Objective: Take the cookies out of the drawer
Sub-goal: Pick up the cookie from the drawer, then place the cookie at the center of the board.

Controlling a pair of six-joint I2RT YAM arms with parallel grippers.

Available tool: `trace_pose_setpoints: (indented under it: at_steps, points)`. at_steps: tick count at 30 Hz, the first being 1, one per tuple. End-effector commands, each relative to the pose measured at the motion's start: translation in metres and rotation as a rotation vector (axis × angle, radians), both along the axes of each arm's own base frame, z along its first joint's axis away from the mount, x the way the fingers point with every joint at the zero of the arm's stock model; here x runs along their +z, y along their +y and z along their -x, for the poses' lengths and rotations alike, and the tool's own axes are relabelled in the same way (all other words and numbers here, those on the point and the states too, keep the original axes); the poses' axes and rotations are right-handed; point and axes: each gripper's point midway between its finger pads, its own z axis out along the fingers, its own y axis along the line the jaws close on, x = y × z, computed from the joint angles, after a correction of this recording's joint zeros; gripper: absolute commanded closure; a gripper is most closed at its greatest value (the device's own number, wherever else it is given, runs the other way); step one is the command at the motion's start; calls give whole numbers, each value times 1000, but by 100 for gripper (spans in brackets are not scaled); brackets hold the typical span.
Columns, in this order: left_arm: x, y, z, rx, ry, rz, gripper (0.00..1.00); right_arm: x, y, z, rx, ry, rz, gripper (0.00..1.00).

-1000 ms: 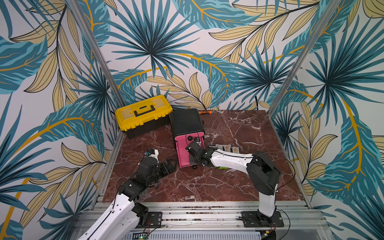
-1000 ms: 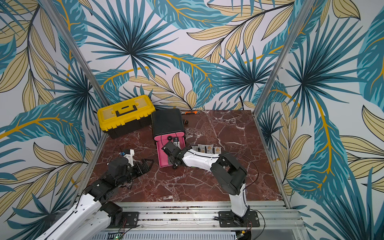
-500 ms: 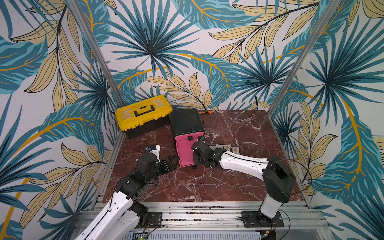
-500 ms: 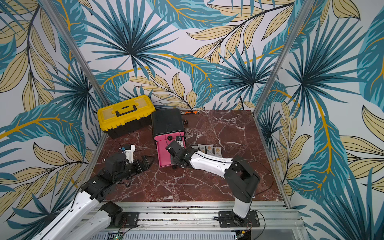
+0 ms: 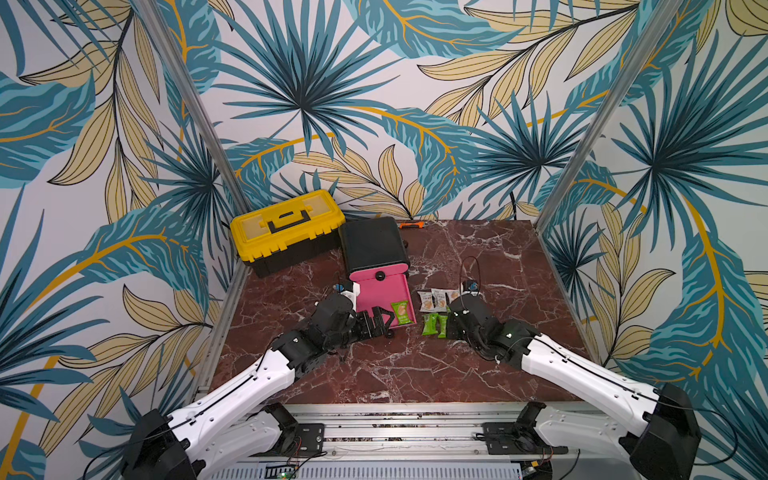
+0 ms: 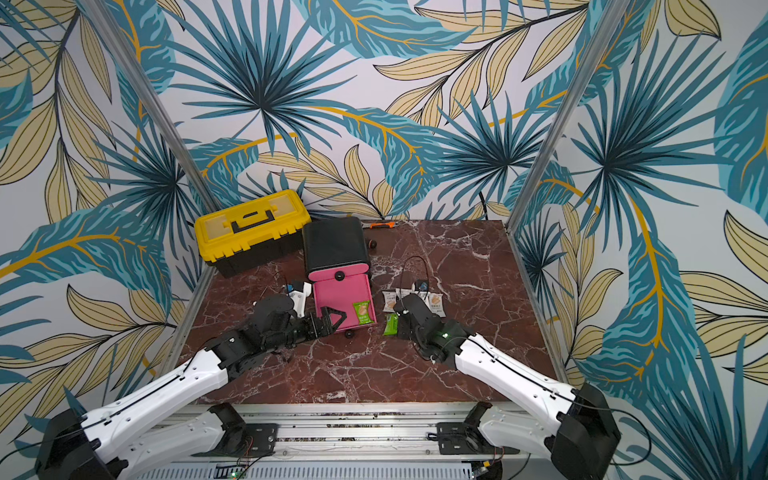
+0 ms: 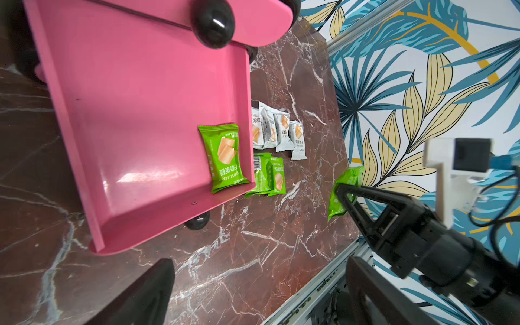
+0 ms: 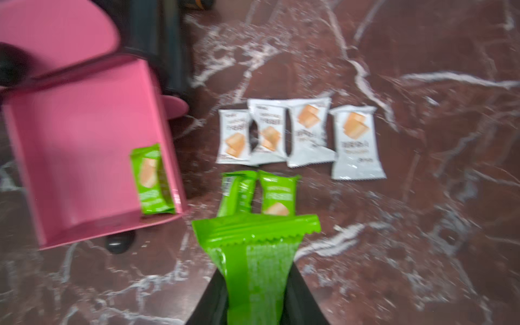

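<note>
Four white packets (image 8: pixel 306 132) and a green pair (image 8: pixel 277 194) lie beside the drawer (image 8: pixel 70 154), one green packet (image 8: pixel 150 180) inside. The right gripper (image 8: pixel 256 273) pinches a fourth green packet (image 8: pixel 253 242).

Top views look down; close wrist views share the drawer (image 7: pixel 126 112).

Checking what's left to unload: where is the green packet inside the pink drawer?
In both top views the green packet lies in the pink drawer's front right corner, beside the two green packets on the table.
</note>
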Motion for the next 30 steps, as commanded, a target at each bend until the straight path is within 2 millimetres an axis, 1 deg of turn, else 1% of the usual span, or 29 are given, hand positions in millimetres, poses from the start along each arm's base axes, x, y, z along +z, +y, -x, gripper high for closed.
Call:
trace_pose_setpoints:
  at_steps: [1,3,5,8,12,17,22,27,30]
  points:
    - [33,-22,-12,-16,-81,84,0,-28,-35,13,-46,87,72,70]
    - [27,-31,-13,-24,-68,89,0,-41,-42,11,-41,123,90,69]
    - [23,-36,-13,-30,-66,89,0,-53,-42,7,-24,166,98,69]
    - [20,-33,-14,-17,-64,61,0,-67,-43,-3,-27,208,103,70]
    - [22,-19,-14,23,-86,27,0,-80,-44,-18,-39,229,91,70]
    - [22,-7,-12,54,-101,-8,0,-93,-40,-28,-31,257,75,70]
    - [19,1,-12,79,-109,-23,0,-104,-33,-36,-21,290,70,70]
    - [19,7,-11,99,-120,-32,0,-108,-31,-42,-21,290,79,70]
    - [18,10,-10,106,-126,-36,0,-110,-30,-45,-16,295,89,66]
